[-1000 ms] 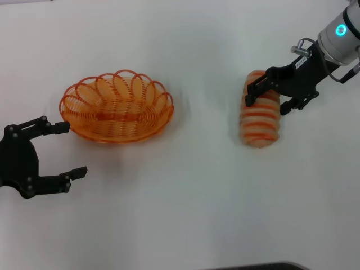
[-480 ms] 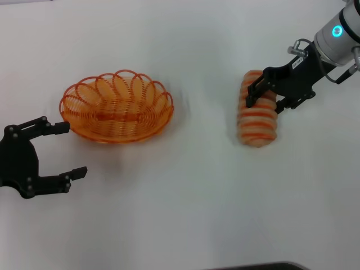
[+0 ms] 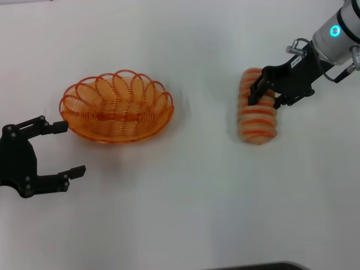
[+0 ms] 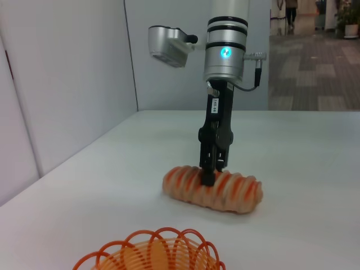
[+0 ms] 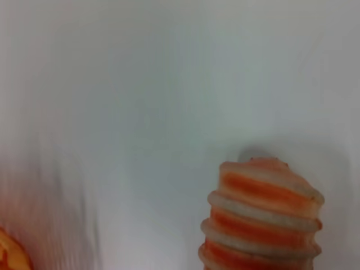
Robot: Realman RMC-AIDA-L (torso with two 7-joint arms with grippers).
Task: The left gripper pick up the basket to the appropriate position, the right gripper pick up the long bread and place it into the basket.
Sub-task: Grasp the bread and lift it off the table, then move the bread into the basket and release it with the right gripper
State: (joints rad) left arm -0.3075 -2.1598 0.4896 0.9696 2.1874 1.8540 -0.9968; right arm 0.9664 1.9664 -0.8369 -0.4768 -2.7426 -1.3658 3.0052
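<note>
While both arms sit over one white table (image 3: 185, 214), the items are placed relative to the basket.

Basket (image 3: 117, 107): oval orange wire basket with a looped rim, resting upright on the table toward the robot's left; nothing lies inside it. Its far rim also shows at the lower edge of the left wrist view (image 4: 154, 253).

Left gripper (image 3: 63, 149): black, at the table's left edge, just beside the basket on its near-left side. Fingers are spread wide and hold nothing; the upper fingertip (image 3: 61, 127) lies close to the basket's rim, and whether it touches cannot be told. The lower fingertip is apart from the basket.

Long bread (image 3: 257, 113): pale tan loaf with orange-brown crosswise stripes, lying flat on the table well apart from the basket, on the robot's right. The left wrist view shows it beyond the basket rim (image 4: 214, 188); the right wrist view shows one rounded end of it (image 5: 261, 222).

Right gripper (image 3: 267, 97): black with a small white label and a silver-grey wrist, lowered onto the bread's far half. One finger (image 4: 208, 171) shows in front of the loaf and touching it, so the fingers straddle the loaf. The loaf rests on the table.
</note>
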